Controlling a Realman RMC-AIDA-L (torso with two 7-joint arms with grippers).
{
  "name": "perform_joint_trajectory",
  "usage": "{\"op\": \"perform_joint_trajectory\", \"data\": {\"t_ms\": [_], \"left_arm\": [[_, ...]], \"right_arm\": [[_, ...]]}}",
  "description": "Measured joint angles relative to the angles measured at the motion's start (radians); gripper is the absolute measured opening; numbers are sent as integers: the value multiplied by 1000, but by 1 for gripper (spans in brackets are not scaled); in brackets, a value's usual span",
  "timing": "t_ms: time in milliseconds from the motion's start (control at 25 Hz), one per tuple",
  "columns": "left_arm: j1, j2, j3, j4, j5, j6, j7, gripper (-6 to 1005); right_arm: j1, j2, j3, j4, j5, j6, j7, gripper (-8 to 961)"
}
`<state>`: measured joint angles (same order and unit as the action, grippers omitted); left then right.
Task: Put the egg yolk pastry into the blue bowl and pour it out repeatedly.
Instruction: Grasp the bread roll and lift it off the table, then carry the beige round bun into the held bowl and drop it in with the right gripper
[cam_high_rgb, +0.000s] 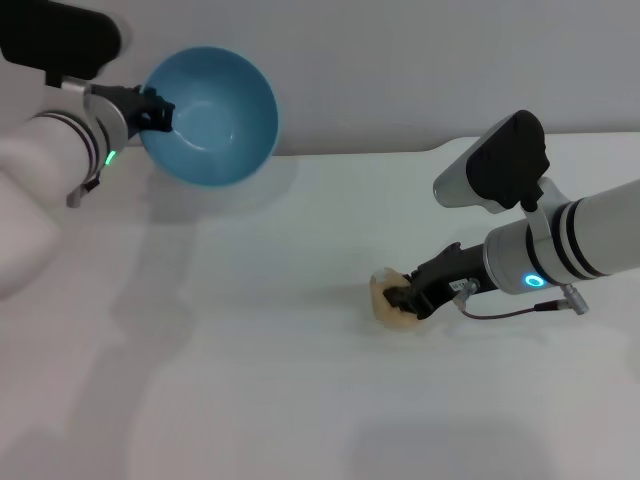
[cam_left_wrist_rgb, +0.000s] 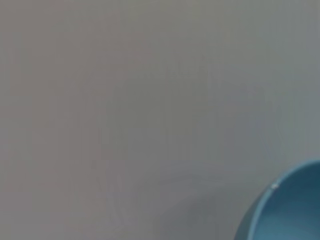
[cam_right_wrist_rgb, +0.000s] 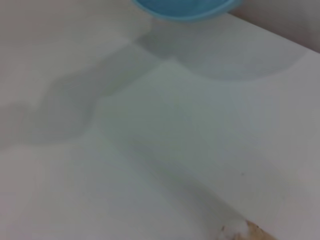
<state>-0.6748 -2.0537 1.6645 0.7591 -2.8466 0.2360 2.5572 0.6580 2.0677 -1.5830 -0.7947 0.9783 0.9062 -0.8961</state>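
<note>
The egg yolk pastry (cam_high_rgb: 388, 298) is seen on the white table (cam_high_rgb: 300, 400), right of centre, with the right gripper (cam_high_rgb: 408, 298) pressed against its right side. The dark fingers appear to be closed around the pale lump, though how firmly it is gripped cannot be made out. In the right wrist view only a tan edge of the pastry (cam_right_wrist_rgb: 252, 231) is caught, resting on the table (cam_right_wrist_rgb: 125, 150).

The right arm is stretched in low from the right edge, its forearm nearly level with the table and angled slightly toward the near side, a blue ring light glowing on the wrist.

At the far left, the blue bowl (cam_high_rgb: 210, 115) is held up off the table by the left gripper (cam_high_rgb: 155, 112), whose fingers are clamped on the left part of the rim. The bowl is tipped so its open, empty inside faces the camera and the right. The left arm is raised from the left side, a green light showing at its wrist. A slice of the bowl (cam_left_wrist_rgb: 287, 210) also appears in the left wrist view, and part of its rim and inside in the right wrist view.

No readable writing or labels are visible.
</note>
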Motion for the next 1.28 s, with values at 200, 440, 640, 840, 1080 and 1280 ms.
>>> {"op": "perform_joint_trajectory", "data": {"t_ms": [200, 440, 640, 840, 1080, 1280], "left_arm": [[-1, -4, -143, -96, 101, -218, -4, 16], [-7, -3, -142, -104, 109, -141, -10, 15], [-17, -8, -56, -101, 87, 0, -11, 15], [-19, -2, 75, -60, -26, 125, -2, 12], [-11, -3, 101, -20, -30, 169, 2, 13], [-10, -5, 101, -18, -30, 164, 3, 13]], "right_arm": [[0, 0, 0, -5, -1, 1, 0, 130], [0, 0, 0, -29, -1, 2, -1, 104], [0, 0, 15, -68, 3, 2, -1, 96], [3, 0, 38, -117, 5, -1, -1, 89], [8, 0, 46, -152, 5, -8, -1, 86], [12, 0, 51, -173, 2, -9, -2, 85]]}}
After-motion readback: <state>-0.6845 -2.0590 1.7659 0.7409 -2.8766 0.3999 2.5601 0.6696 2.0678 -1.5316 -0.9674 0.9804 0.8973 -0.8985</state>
